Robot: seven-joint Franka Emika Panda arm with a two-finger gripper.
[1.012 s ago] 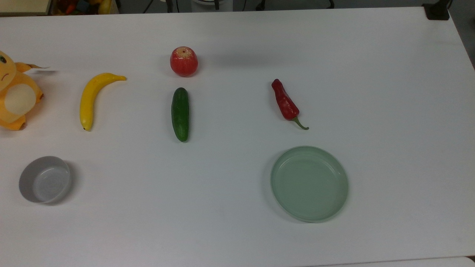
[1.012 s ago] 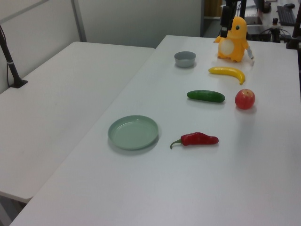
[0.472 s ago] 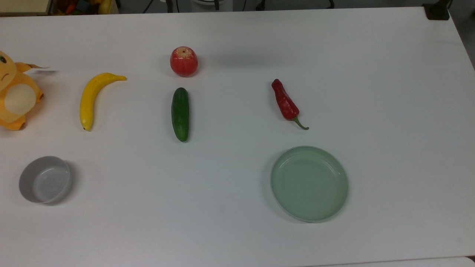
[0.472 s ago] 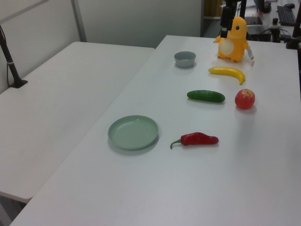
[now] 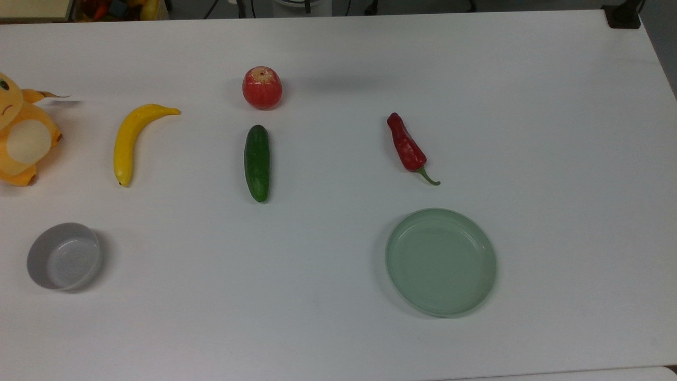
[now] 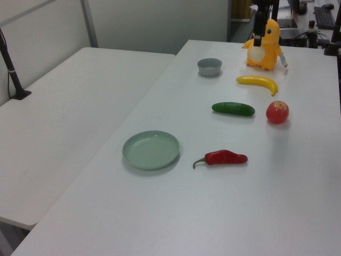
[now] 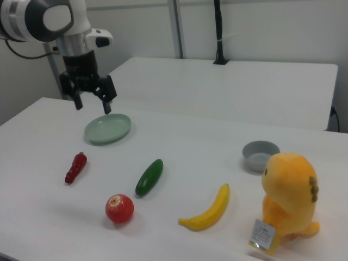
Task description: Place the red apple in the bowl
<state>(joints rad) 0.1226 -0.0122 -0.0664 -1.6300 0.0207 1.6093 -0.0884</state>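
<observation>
Near the table's (image 5: 555, 132) far edge in the top view sat the red apple (image 5: 262, 88) — round, firm, likely slick, best pinched across its middle — well apart from the grey bowl (image 5: 64, 256), while the gripper (image 7: 93, 98) hung wide open, holding nothing.

No text can be read — the orange plush toy (image 7: 290, 198) carries a tag, its print illegible.

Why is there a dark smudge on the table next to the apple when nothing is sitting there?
In the top view, that soft grey patch on the table, at the red apple's right, is a shadow, probably cast by the arm overhead; in the right view, the gripper hangs open above the table, and the fruits cast faint, blurry shadows.
</observation>
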